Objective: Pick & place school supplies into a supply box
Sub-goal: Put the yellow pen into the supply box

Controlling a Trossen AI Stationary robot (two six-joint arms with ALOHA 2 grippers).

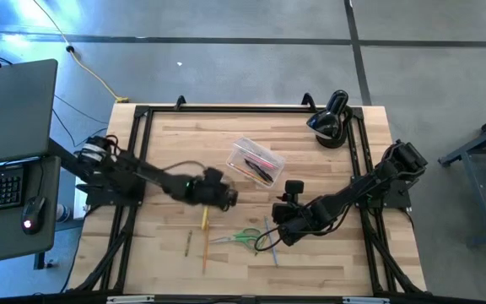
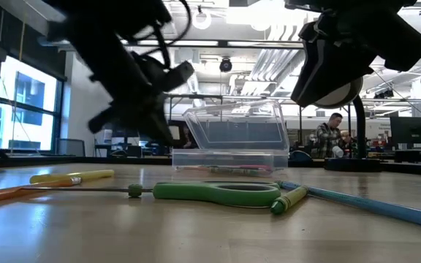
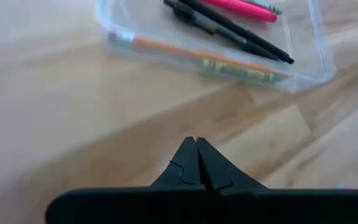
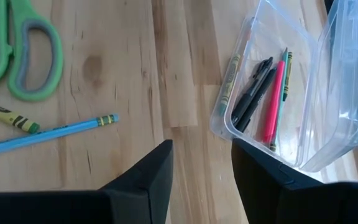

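The clear supply box (image 1: 256, 162) stands mid-table with its lid tipped open. A pink pen (image 4: 273, 102), dark pens (image 3: 229, 25) and an orange pencil (image 3: 166, 50) lie in it. Green-handled scissors (image 1: 247, 236), a blue pencil (image 4: 48, 134), a yellow pencil (image 1: 203, 219) and an orange one (image 1: 205, 255) lie flat on the wood nearer the front. My left gripper (image 3: 196, 146) is shut and empty, above bare table just left of the box. My right gripper (image 4: 201, 155) hangs open and empty between the scissors and the box.
A black rounded device (image 1: 332, 122) stands at the far right corner. A green crayon (image 2: 287, 199) lies beside the scissors. Black frame rails (image 1: 137, 160) run along the table's sides. A laptop desk (image 1: 11, 110) is off the left edge, and people show in the room behind.
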